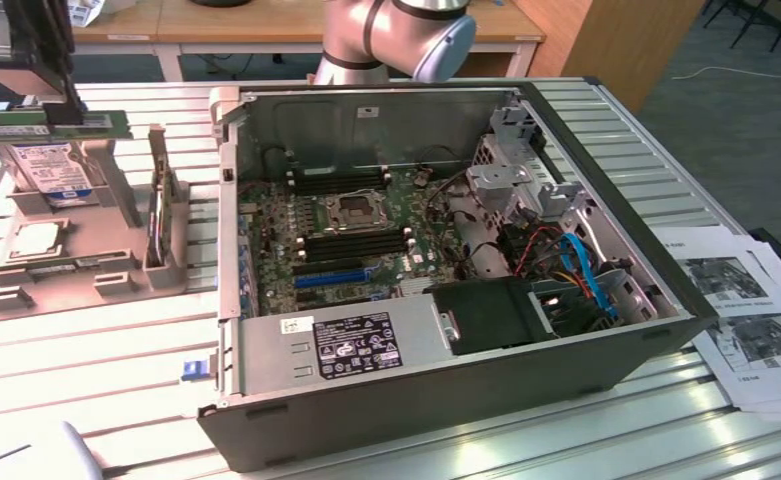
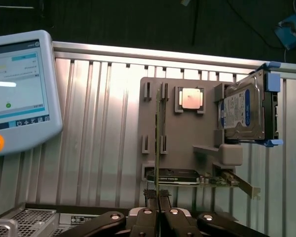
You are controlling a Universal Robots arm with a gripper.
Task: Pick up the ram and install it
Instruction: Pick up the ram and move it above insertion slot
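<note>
1. Above the grey fixture (image 2: 187, 133), the claw (image 2: 158, 194) is pinched almost closed on the ram (image 1: 10, 129). The green stick hangs level, gripped across its thin faces and clear of the fixture's posts.
2. By my reading the pick-up is done and the carry is the step in hand. Nothing is seated yet.
3. On the fixture, a hard drive (image 1: 54, 172) leans in its cradle and a processor chip (image 2: 191, 98) lies flat in its pocket. An expansion card (image 1: 163, 215) stands on edge along the fixture's case-side border, a tall edge to pass over.
4. Just beside the fixture, a narrow strip of ribbed tabletop (image 1: 97, 345) lies bare. Past it rises the side wall of the open computer case (image 1: 227, 150).
5. Farther from the fixture, inside the case, dark memory slots (image 1: 353, 181) flank the processor socket (image 1: 357, 208). Installing likely calls for the stick's long edge parallel to one slot and a straight descent. I cannot tell how the latches stand.
6. Farthest from the fixture, a drive cage (image 1: 510, 150) and loose cables (image 1: 577, 262) crowd that side of the case. The room over the socket looks open.
</note>
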